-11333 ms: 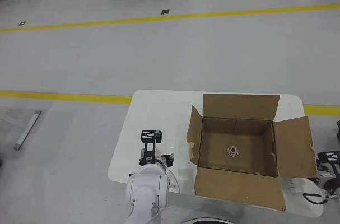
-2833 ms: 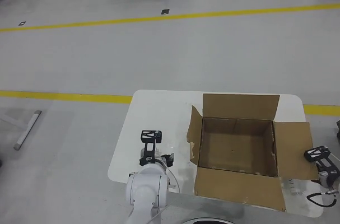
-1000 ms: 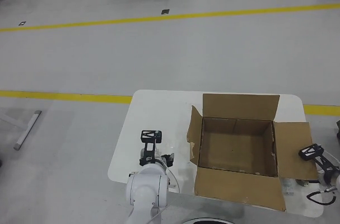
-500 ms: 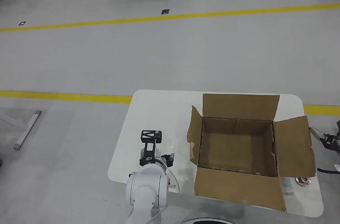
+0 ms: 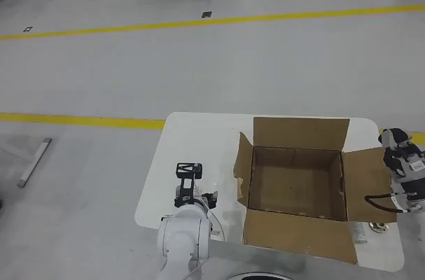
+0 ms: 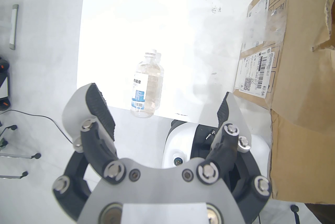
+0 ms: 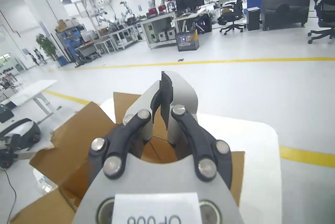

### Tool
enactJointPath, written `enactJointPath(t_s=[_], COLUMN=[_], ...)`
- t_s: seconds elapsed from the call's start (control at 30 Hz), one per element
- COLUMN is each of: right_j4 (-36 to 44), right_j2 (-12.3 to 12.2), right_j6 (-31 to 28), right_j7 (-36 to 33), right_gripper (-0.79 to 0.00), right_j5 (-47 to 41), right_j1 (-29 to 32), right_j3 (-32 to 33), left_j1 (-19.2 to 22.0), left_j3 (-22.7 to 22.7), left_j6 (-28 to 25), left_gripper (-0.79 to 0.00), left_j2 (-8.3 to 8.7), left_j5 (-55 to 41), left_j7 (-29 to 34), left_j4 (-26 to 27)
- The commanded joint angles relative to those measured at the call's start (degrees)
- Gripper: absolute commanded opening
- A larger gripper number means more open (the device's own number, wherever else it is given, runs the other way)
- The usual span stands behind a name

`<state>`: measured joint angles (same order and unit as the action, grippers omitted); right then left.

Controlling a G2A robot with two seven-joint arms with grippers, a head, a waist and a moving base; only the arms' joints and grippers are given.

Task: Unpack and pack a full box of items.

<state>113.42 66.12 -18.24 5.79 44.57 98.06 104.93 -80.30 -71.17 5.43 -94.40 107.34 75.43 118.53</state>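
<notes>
White table (image 5: 198,136), carrying the task's things, read from left to right. My left gripper (image 5: 189,169) hangs over the table's left part, apart from the cardboard box (image 5: 300,131). In the left wrist view its fingers (image 6: 100,110) stand spread wide with nothing between them.

Below them a clear bottle (image 6: 146,86), white-capped and bearing a blue-and-white label, lies on its side on the table. It is close to the edge nearest my body and well apart from the cardboard box. A second cap shows just behind the first; I cannot tell whether it belongs to another bottle.

The cardboard box takes up the table's right half, its four flaps folded outward and its brown floor open to view. Its left wall bears white shipping labels (image 6: 257,73), and the flap above that wall has a torn edge.

A small round item (image 5: 375,226) lies on the table just beside the box's near right corner; it is too small to identify.

My right arm (image 5: 407,171) stands at the table's right edge, beside the box's right flap. In the right wrist view my right gripper (image 7: 163,98) is held above the box, its fingers pressed together and pinching nothing.
</notes>
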Motion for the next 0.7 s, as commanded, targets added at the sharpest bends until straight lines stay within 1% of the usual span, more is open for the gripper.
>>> enactJointPath(t_s=[0.0,0.17,0.4,0.47,0.53,0.67], right_j4=[-0.2,-1.4,-1.4,-1.4,-1.4,-1.4], right_j2=[0.1,0.3,0.3,0.3,0.3,0.3], right_j6=[0.0,0.2,0.2,0.2,0.2,0.2], right_j7=[0.9,2.0,2.0,2.0,2.0,2.0], right_gripper=[-0.785,-0.785,-0.785,-0.785,-0.785,-0.785], right_j5=[1.9,7.1,7.1,7.1,7.1,7.1], right_j1=[-0.9,-2.8,-2.8,-2.8,-2.8,-2.8], right_j3=[-1.8,-4.9,-4.9,-4.9,-4.9,-4.9], left_j1=[0.0,0.0,-0.1,-1.0,-1.5,-1.2], left_j3=[0.0,0.0,0.0,-0.2,-0.4,-0.6], left_j6=[0.0,0.0,-0.1,-1.3,-2.6,-7.8], left_gripper=[0.0,0.0,0.0,0.0,0.0,0.0], left_j2=[0.0,0.0,0.01,0.16,0.29,0.7], left_j5=[0.0,0.0,-0.1,-0.7,-0.6,2.6], left_j7=[0.0,0.0,-0.4,-2.2,-2.2,1.7], left_j4=[0.0,0.0,0.0,-0.4,-0.9,-4.6])
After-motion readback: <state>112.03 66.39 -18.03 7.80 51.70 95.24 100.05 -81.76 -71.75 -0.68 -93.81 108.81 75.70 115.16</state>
